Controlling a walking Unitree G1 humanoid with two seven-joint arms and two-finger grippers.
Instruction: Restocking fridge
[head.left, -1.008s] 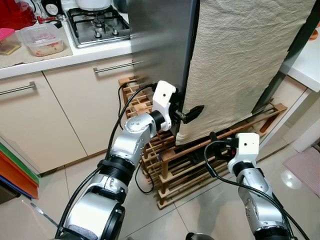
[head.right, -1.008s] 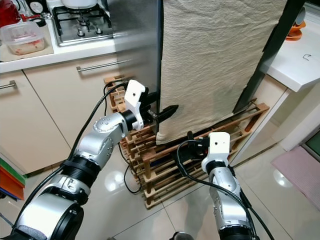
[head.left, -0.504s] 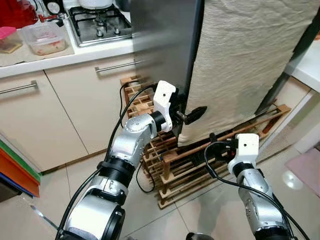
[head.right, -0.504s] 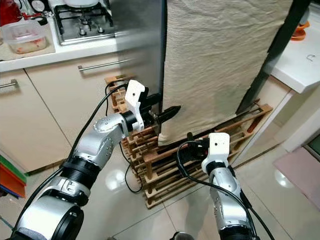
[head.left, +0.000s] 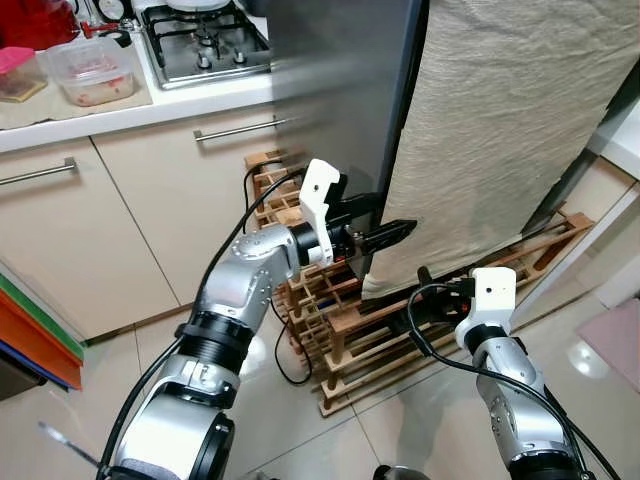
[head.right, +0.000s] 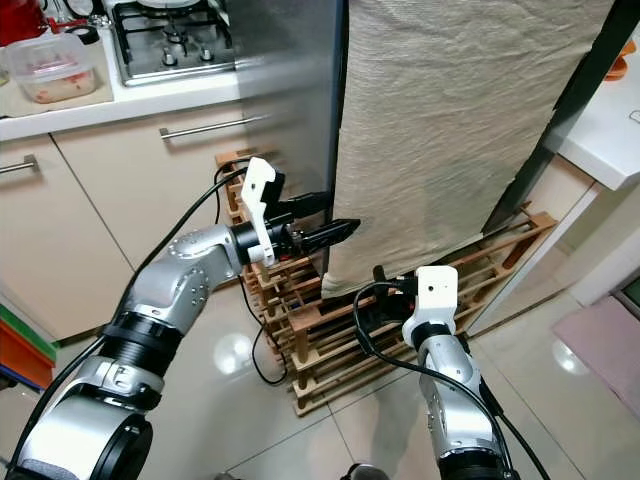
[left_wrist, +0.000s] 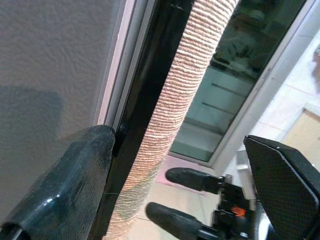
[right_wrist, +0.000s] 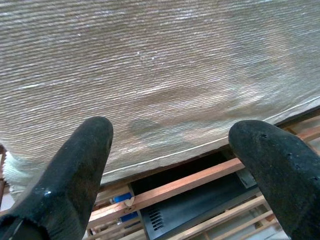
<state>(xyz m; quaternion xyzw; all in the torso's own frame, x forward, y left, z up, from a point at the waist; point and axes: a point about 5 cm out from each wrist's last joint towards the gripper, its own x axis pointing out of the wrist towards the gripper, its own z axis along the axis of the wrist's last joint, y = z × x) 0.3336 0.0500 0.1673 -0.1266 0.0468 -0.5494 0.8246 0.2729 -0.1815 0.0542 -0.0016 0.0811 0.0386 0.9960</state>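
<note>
Steel fridge (head.left: 335, 90) fills twelve o'clock in your head views; its cloth-draped door (head.left: 500, 130) is still shut, with your left gripper (head.left: 385, 236) open around its edge. Your left wrist view shows its spread fingers (left_wrist: 60, 190) straddling that edge; your right wrist view shows the right gripper (right_wrist: 170, 165) gaping, empty, facing the cloth (right_wrist: 165, 65), so restocking waits on the door.

We see a brushed grey steel fridge (head.left: 335, 90) draped with a beige cloth (head.left: 500, 130) of fine ribbed weave. Our left tool (head.left: 385, 222) has black fingers on a white mount, above a silver arm; our right tool (head.left: 425, 290) is black too, with a white wrist block. Below stands a reddish-brown wooden rack (head.left: 350, 330). The cupboards (head.left: 70, 240) are cream with silver handles, the counter (head.left: 130, 105) white. A clear box (head.left: 90, 75) holds something reddish. The floor tiles (head.left: 60, 400) are glossy off-white.
</note>
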